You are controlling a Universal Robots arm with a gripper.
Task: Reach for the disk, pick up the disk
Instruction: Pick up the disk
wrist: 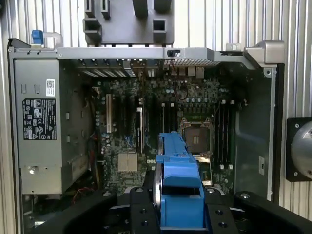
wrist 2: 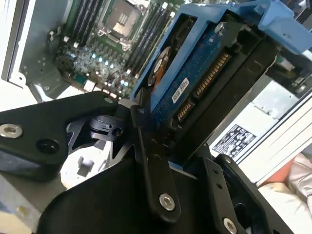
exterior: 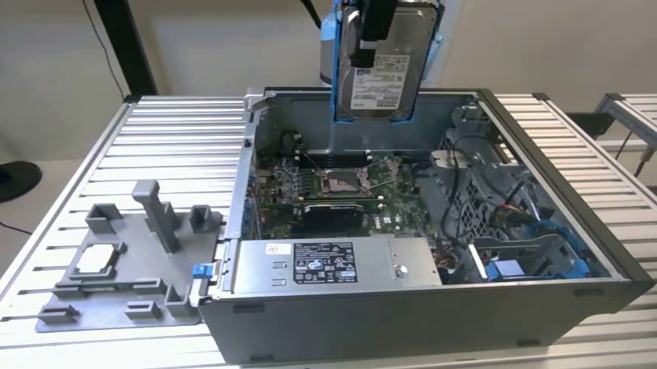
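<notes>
Exterior view: the gripper (exterior: 361, 46) holds the disk (exterior: 382, 65) upright, lifted clear above the open computer case (exterior: 575, 231), so the pickup looks done. Both wrist views show the jaws pinching the disk's flat faces, its blue side rails (wrist: 179, 170) projecting beyond them.

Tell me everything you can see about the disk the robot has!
The disk is a flat silvery metal box with a white label and blue plastic rails along its sides. The gripper is shut on it, black fingers pressing both faces. It hangs upright in the air above the open computer case, touching nothing else. Its underside shows a blue circuit board.
</notes>
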